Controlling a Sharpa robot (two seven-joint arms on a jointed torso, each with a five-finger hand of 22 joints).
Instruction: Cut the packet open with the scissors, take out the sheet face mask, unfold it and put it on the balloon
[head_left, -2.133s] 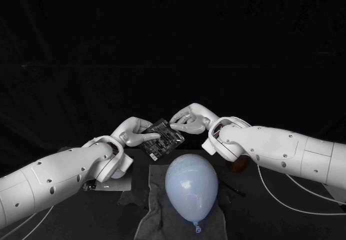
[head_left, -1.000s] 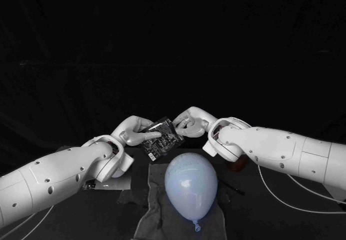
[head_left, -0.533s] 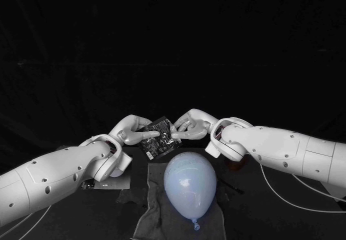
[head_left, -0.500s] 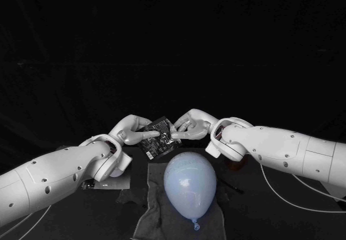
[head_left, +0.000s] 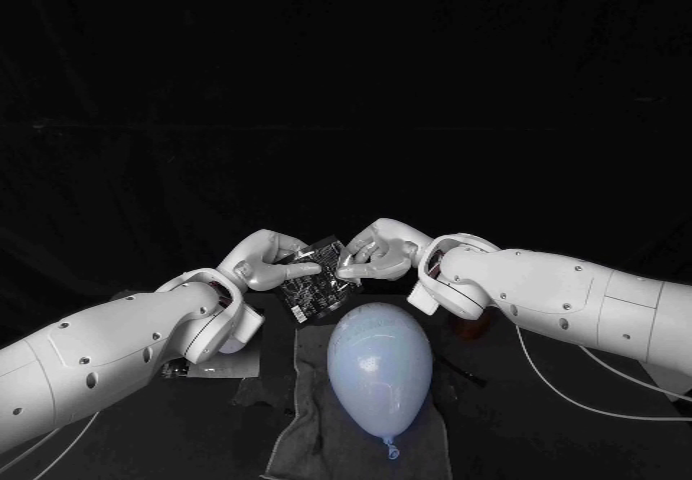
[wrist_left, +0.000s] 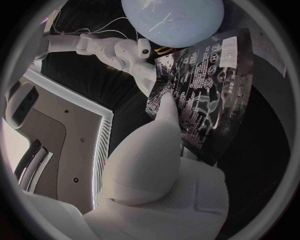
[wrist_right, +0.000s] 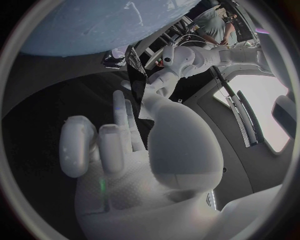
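The left robot hand (head_left: 265, 266) and the right robot hand (head_left: 378, 250) meet above the middle of the counter (head_left: 577, 440), and both grasp the packet (head_left: 316, 283). The packet is dark and glossy with pale print on its face. It hangs in the air between the 2 robot hands, tilted, with its lower corner to the left of the far end of the balloon (head_left: 379, 368).

In the head view, the left robot hand pinches the packet on its left side, near the upper edge, with the thumb pressed on the printed face. The right robot hand pinches the packet's upper right corner, its fingers curled in around that corner. The left wrist view shows the left thumb lying flat on the printed face, with the right robot hand's fingertips at the packet's far edge. In the right wrist view the packet is seen nearly edge-on, standing between the right thumb and the fingers beside it. Whether the packet has been cut open cannot be told from these views.

The balloon is pale blue and egg-shaped. It lies on a grey cloth (head_left: 310, 440) spread on the counter, with its knot pointing toward the robot. Neither robot hand touches it.
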